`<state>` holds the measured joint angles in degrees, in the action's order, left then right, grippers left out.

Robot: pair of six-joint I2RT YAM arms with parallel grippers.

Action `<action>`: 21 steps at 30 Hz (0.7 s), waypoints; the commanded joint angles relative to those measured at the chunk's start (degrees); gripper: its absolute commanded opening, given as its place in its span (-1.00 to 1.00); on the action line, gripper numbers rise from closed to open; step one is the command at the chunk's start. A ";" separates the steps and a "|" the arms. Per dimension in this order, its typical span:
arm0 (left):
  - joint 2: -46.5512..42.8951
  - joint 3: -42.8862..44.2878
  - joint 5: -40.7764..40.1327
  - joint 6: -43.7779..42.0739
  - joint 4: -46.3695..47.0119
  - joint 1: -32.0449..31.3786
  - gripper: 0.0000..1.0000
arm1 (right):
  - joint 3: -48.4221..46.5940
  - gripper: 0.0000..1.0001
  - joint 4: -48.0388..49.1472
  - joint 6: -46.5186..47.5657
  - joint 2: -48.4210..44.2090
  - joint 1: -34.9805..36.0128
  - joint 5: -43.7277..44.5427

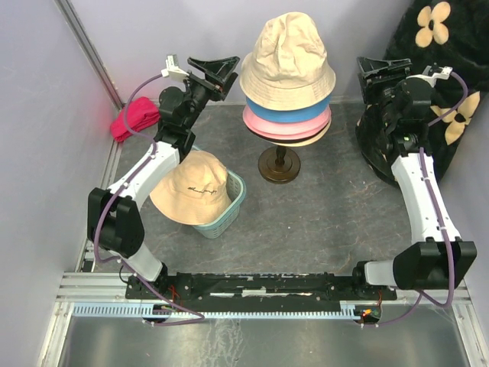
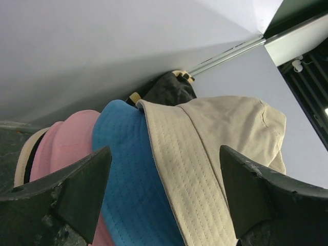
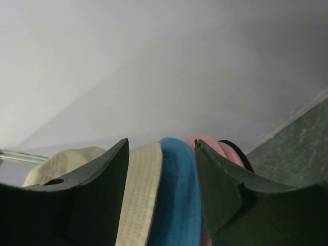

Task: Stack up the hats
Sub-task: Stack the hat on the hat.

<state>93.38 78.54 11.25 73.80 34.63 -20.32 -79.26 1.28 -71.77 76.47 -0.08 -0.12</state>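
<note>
Several hats sit stacked on a stand (image 1: 279, 164) at the table's middle: a beige hat (image 1: 289, 53) on top, then a blue hat (image 1: 290, 115), a pink hat (image 1: 284, 127) and a cream brim under them. Another beige hat (image 1: 192, 186) lies in a teal basket (image 1: 231, 205). My left gripper (image 1: 220, 70) hovers open just left of the stack. Its wrist view shows the beige brim (image 2: 189, 169) and the blue brim (image 2: 123, 169) between its fingers (image 2: 82, 195), untouched. My right gripper (image 1: 376, 75) is open to the right of the stack, facing the blue brim (image 3: 177, 189).
A magenta-red cloth bundle (image 1: 136, 118) lies at the back left by the wall. Black fabric with cream flowers (image 1: 443, 53) fills the back right corner behind my right arm. Grey walls close in the left and back sides.
</note>
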 commanded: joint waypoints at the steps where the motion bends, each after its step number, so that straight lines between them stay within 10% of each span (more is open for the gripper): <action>1: 0.68 0.50 2.71 3.02 5.46 0.50 0.83 | 1.12 0.23 10.69 -11.72 1.35 -0.66 -5.98; 21: 4.78 4.13 6.30 6.44 8.60 0.51 0.75 | 1.16 0.20 18.23 -24.19 8.11 -0.81 -15.45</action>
<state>97.78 79.35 15.64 78.19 39.05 -19.94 -77.10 15.07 -92.86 83.37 -0.89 -12.36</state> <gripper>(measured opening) 0.882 0.605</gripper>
